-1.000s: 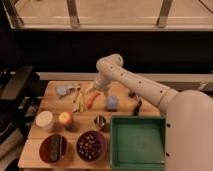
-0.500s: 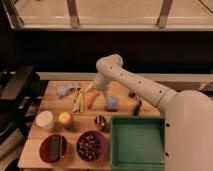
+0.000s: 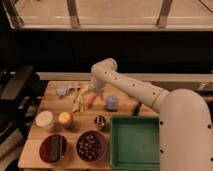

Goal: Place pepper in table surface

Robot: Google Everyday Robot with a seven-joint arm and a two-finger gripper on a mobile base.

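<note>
The slim red-orange pepper (image 3: 90,101) is at the back middle of the pale wooden table surface (image 3: 125,107), just right of the pale yellow-tan sticks (image 3: 77,102). My gripper (image 3: 92,94) hangs at a slight tilt from the white arm, right over the pepper's upper end. The pepper rests on the wood and is not held.
A green tray (image 3: 135,155) sits at the front right. A blue block (image 3: 111,102) lies right of the pepper and a grey-blue item (image 3: 62,91) at the back left. A white cup (image 3: 44,120), round orange fruit (image 3: 65,118), metal cup (image 3: 100,121) and two dark bowls (image 3: 91,146) fill the front left.
</note>
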